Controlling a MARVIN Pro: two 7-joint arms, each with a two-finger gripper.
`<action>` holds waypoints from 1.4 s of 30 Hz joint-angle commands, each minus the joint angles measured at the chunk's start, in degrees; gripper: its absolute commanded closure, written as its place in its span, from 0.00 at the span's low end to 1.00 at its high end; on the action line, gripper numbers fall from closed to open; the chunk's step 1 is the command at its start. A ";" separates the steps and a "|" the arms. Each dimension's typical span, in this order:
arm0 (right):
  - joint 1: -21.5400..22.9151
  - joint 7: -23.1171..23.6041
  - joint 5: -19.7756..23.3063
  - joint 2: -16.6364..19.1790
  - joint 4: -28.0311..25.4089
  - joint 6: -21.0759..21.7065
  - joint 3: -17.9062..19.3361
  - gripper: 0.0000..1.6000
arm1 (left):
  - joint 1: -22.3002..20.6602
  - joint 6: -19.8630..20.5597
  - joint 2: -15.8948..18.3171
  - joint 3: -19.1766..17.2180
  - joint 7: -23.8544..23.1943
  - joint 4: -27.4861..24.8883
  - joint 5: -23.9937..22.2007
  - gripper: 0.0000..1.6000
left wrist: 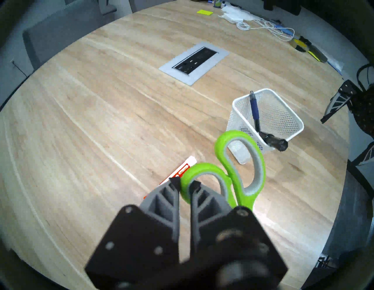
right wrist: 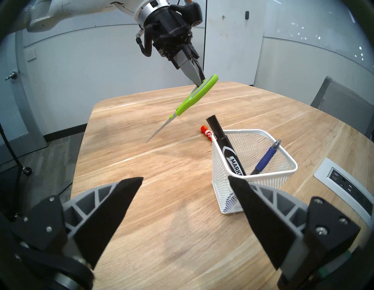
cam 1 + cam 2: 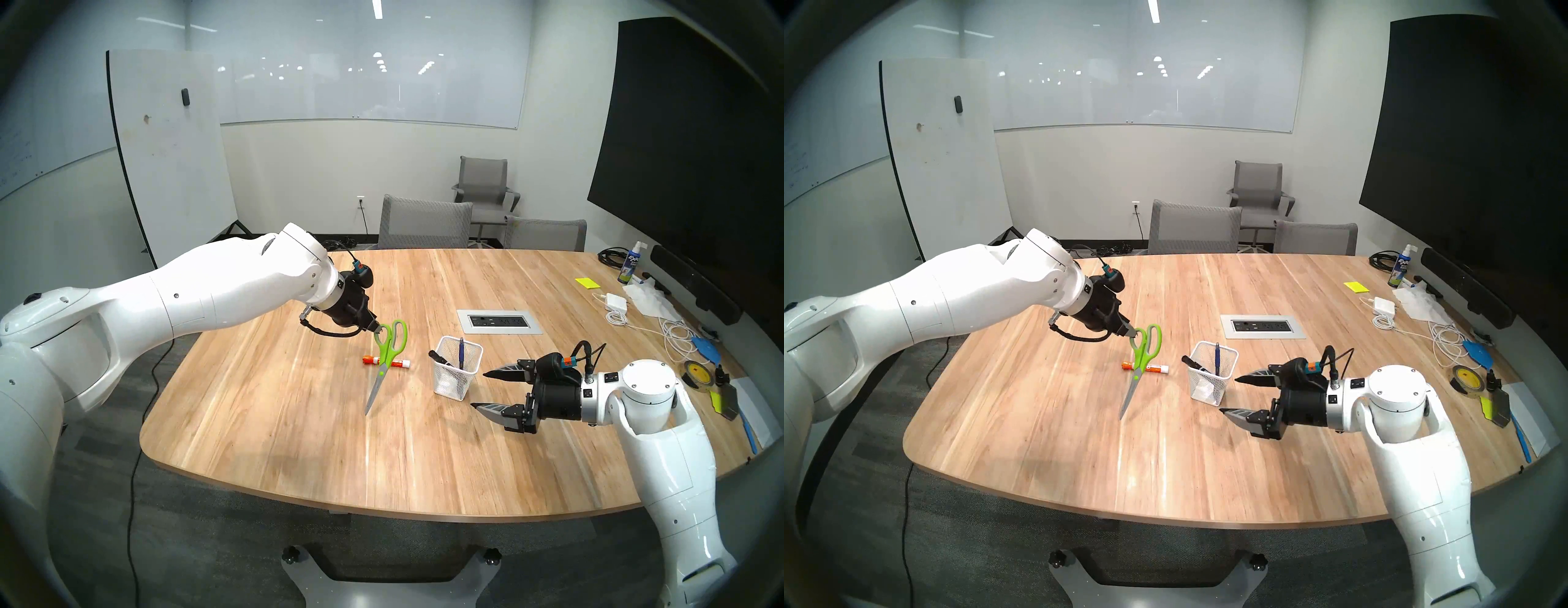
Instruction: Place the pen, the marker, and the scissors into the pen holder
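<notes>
My left gripper (image 3: 376,330) is shut on one lime-green handle loop of the scissors (image 3: 384,364) and holds them in the air, blades hanging down toward the table; the grip shows in the left wrist view (image 1: 185,185) and the right wrist view (image 2: 199,83). The white wire-mesh pen holder (image 3: 449,386) stands to their right. In it lean the blue pen (image 3: 461,353) and the black marker (image 3: 439,357), also seen in the right wrist view as the pen (image 2: 266,159) and the marker (image 2: 224,147). My right gripper (image 3: 478,390) is open and empty, just right of the holder.
An orange-and-white marker (image 3: 396,362) lies on the wooden table (image 3: 297,403) behind the scissors. A grey power outlet panel (image 3: 499,321) sits beyond the holder. Cables, a charger, a spray bottle and tape clutter the far right edge (image 3: 662,322). Chairs stand at the far side.
</notes>
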 commanded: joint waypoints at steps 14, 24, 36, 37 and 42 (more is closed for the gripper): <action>0.57 0.05 0.18 -0.08 -0.82 0.04 0.14 0.00 | -3.50 1.16 0.06 -5.93 7.59 -8.89 -2.81 1.00; 0.57 0.06 0.16 -0.10 -0.84 0.07 0.15 0.00 | -3.63 -0.16 -1.45 -7.37 9.74 -9.95 -3.12 1.00; 0.57 0.08 0.14 -0.12 -0.83 0.06 0.16 0.00 | -3.90 -2.99 -4.36 -9.16 11.31 -9.86 -3.76 1.00; 0.57 0.08 0.13 -0.12 -0.83 0.06 0.17 0.00 | -3.93 -3.25 -4.53 -9.34 11.37 -9.98 -3.83 1.00; 0.57 0.08 0.13 -0.13 -0.84 0.07 0.17 0.00 | -3.91 -4.30 -4.85 -10.10 11.87 -10.36 -4.10 1.00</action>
